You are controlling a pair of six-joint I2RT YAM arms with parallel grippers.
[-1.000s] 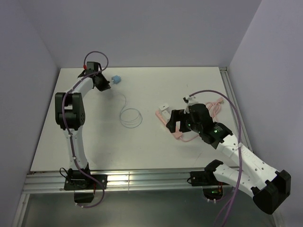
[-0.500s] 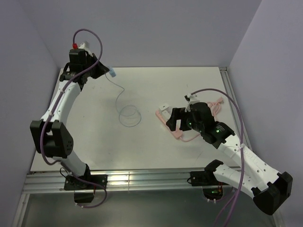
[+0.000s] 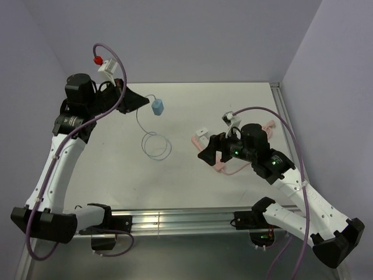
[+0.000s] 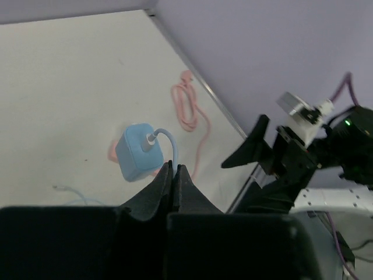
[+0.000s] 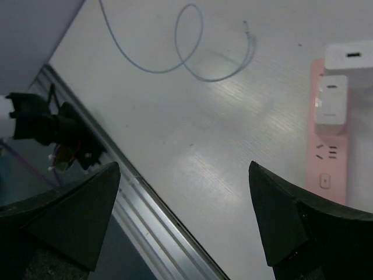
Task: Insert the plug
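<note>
A light blue charger plug (image 3: 157, 108) hangs in the air from its thin cable (image 3: 156, 146), which trails down into a loop on the table. My left gripper (image 3: 137, 100) is raised and shut on that cable just behind the plug; in the left wrist view the plug (image 4: 139, 151) dangles just past the gripper (image 4: 173, 166). A pink power strip (image 3: 218, 166) lies right of centre, with two white adapters (image 5: 332, 96) on its far end. My right gripper (image 3: 210, 153) hovers open over the strip, and in the right wrist view it (image 5: 183, 166) is empty, with the strip (image 5: 327, 166) at the right edge.
A pink coiled cord (image 3: 267, 129) runs from the strip toward the back right edge. The metal rail (image 3: 175, 219) lines the table's near edge. The cable's free end (image 5: 247, 29) lies near the loop (image 5: 192, 46).
My left arm has lifted the blue plug off the back left of the table and swung it up and rightward. The right gripper has shifted slightly over the strip.
</note>
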